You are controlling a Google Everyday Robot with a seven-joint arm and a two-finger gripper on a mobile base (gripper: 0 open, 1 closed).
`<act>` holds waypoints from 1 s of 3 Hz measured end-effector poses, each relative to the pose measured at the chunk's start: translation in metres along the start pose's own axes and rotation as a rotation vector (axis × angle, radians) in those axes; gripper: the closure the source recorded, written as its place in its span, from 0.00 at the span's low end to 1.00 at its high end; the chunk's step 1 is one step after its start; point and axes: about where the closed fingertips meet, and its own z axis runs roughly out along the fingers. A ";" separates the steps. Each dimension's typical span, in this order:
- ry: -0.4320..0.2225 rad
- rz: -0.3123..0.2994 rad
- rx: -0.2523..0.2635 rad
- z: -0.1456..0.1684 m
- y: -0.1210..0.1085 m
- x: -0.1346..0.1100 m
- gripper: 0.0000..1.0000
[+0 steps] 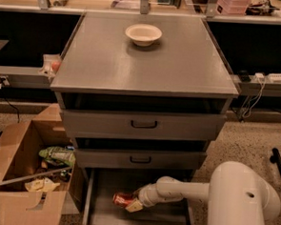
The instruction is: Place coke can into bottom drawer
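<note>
While reaching into open bottom drawer (171, 217) from right, holds coke can (121, 198) sideways in gripper (132, 204), low over floor, left of centre.

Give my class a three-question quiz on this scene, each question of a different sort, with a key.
1. True or false: the bowl stands on the cabinet top.
2. Where is the can? A: in the bowl. B: held by the gripper, inside the open bottom drawer. C: on the cabinet top.
3. What stands open on the floor at the picture's left, beside the cabinet?

Key
1. True.
2. B.
3. A cardboard box with litter in it.
</note>
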 end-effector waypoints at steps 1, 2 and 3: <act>-0.007 0.024 0.009 0.013 -0.010 0.009 0.82; -0.007 0.024 0.009 0.013 -0.010 0.009 0.59; -0.007 0.024 0.009 0.013 -0.010 0.009 0.36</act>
